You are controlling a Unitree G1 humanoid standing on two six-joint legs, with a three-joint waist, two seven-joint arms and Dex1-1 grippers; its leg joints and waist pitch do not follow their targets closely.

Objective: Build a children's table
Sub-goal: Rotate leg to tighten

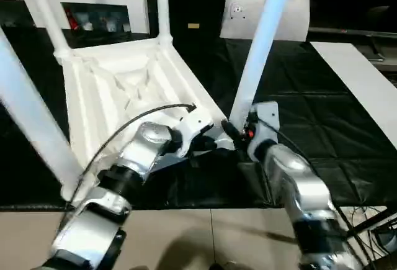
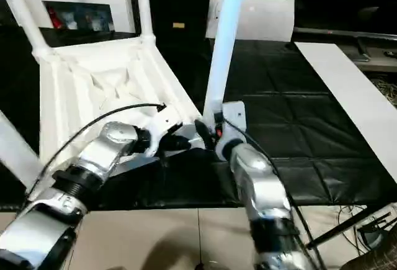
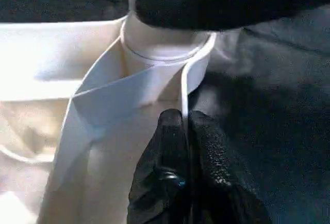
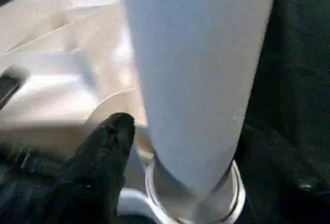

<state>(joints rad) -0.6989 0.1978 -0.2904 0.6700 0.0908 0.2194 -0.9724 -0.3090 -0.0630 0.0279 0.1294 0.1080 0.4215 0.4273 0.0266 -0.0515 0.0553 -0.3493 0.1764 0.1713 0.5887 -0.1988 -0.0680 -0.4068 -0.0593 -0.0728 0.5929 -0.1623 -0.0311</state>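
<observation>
The children's table lies upside down on a black mat: a white ribbed tabletop with legs standing up from its corner sockets. The near-right leg sits in its round socket. My left gripper is shut on the tabletop's thin rim right beside that socket. My right gripper is at the foot of the same leg. One of its fingers stands beside the leg with a sliver of gap, and the other is hidden behind the leg. Three more legs rise at the far right, far left and near left.
A flat white bag lies at the back of the mat. White cabinets stand behind the tabletop. A long white board runs along the right. Cables lie on the floor at the near right.
</observation>
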